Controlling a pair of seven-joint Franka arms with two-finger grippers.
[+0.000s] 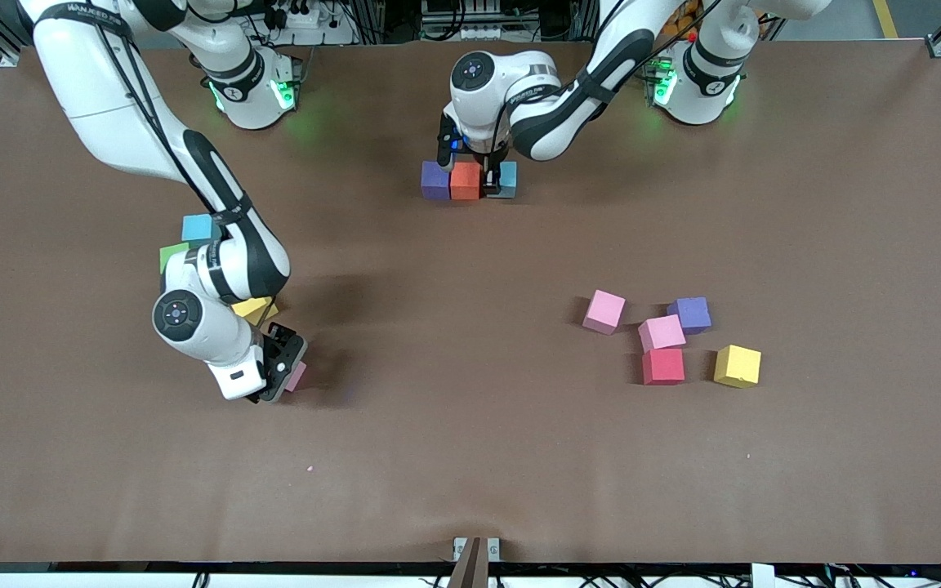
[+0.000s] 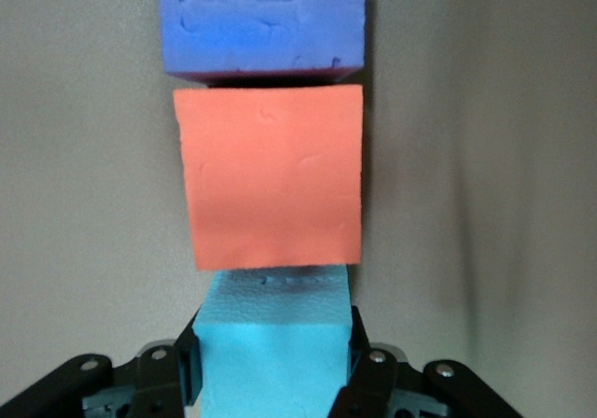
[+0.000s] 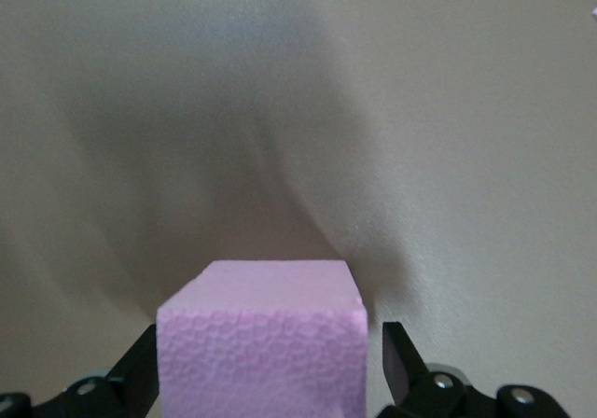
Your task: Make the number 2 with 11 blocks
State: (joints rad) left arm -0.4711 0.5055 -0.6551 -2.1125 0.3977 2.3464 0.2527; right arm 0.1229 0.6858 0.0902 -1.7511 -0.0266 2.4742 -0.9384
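A row of cubes stands near the robots' bases at mid-table: purple [image 1: 435,180], orange-red [image 1: 465,180] and light blue [image 1: 508,181]. My left gripper [image 1: 497,175] is shut on the light blue cube [image 2: 275,371], which stands against the orange-red cube [image 2: 270,185], with the purple cube [image 2: 261,17] at the row's end. My right gripper [image 1: 284,369] is low over the table toward the right arm's end. Its fingers are open around a pink cube [image 1: 297,376], which is at the lower middle of the right wrist view [image 3: 261,353], with a gap at one finger [image 3: 396,362].
Loose cubes toward the left arm's end: two pink [image 1: 604,311] [image 1: 662,332], purple [image 1: 689,314], red [image 1: 663,366], yellow [image 1: 738,365]. By the right arm lie a light blue cube [image 1: 197,228], a green cube [image 1: 170,255] and a partly hidden yellow cube [image 1: 254,309].
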